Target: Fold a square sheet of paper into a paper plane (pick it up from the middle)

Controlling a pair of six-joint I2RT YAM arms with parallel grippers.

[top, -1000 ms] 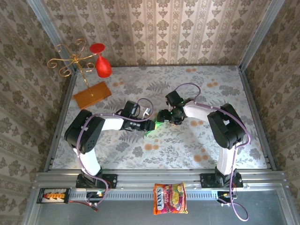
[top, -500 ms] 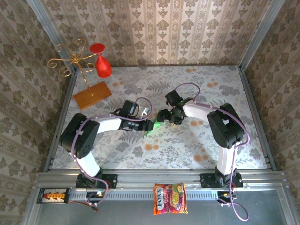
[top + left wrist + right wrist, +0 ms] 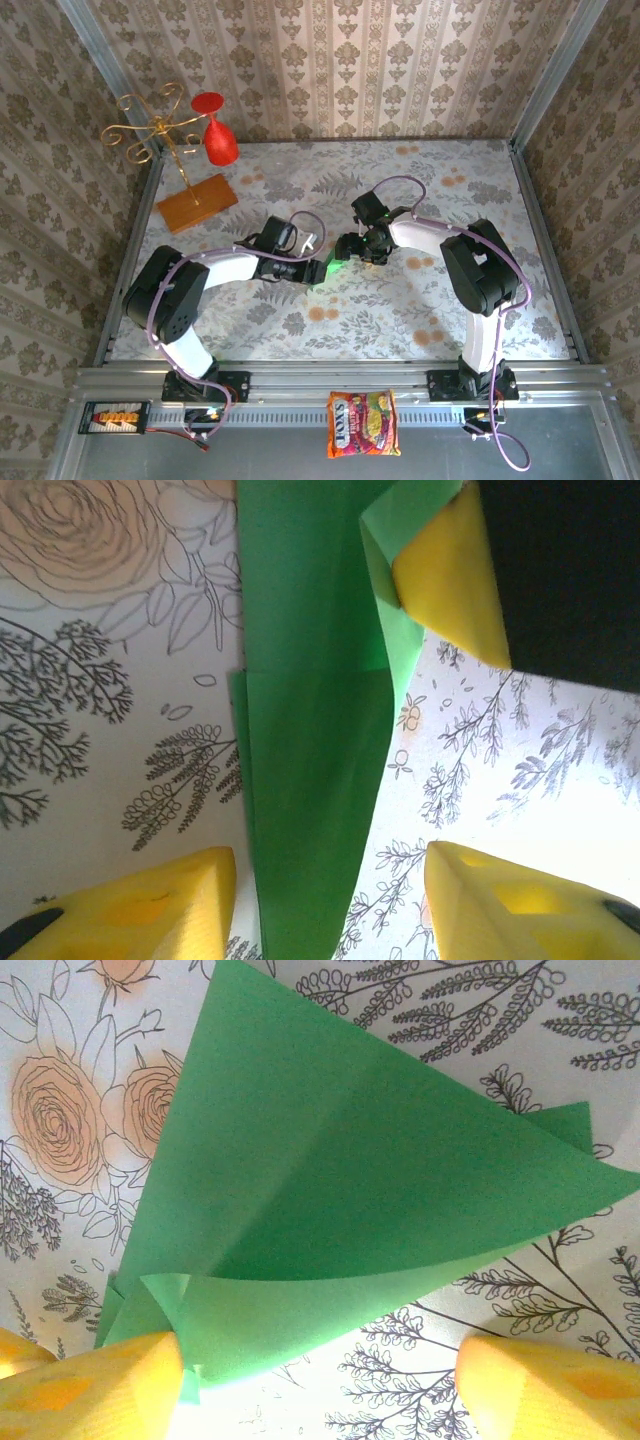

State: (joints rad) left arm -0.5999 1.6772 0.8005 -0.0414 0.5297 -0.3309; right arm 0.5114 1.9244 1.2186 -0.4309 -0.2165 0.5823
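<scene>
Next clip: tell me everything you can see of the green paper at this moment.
The green paper is thin, plain, matte bright green, already partly folded: layered flaps narrowing to a point, fold lines visible. It appears to lie on the floral tablecloth at mid-table, one flap curling up. It runs between the open jaws of the left gripper, unclamped. One yellow finger of the right gripper touches its edge; the other stands apart.
</scene>
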